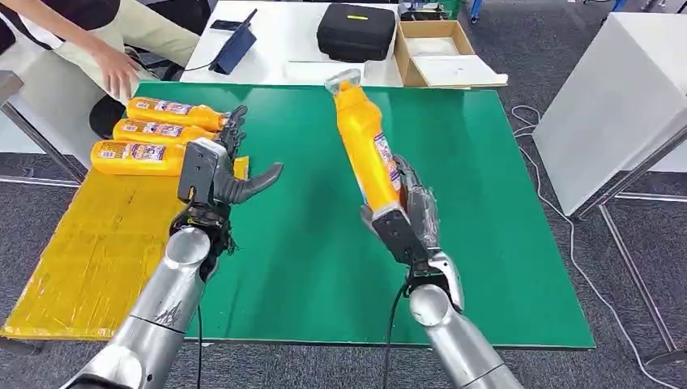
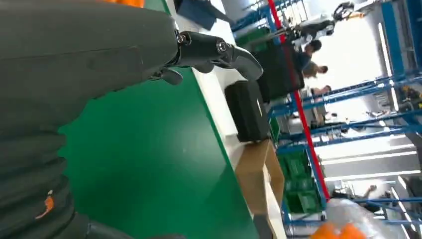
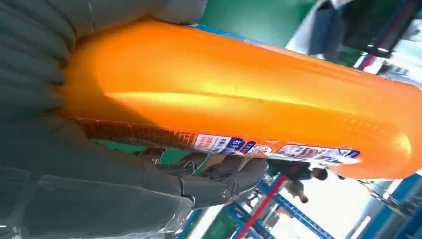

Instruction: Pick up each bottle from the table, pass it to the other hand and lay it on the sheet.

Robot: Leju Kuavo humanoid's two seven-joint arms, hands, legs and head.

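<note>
The right hand (image 1: 411, 212) grips a raised bottle (image 1: 366, 144) by its base above the green tabletop (image 1: 486, 243): orange-yellow, labelled, clear-capped, tilted away. The left hand (image 1: 220, 174) hovers empty, fingers spread, beside three bottles (image 1: 154, 130) on the sheet (image 1: 89, 251) at the left edge

Orange bottle (image 1: 369, 146), probably yellow sheet (image 1: 89, 251).

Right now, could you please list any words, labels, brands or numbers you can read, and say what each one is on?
None can be read.
Held bottle, in the right robot hand: its blue, white and red label is too blurred.
Three bottles on the yellow sheet: labels too small.
</note>
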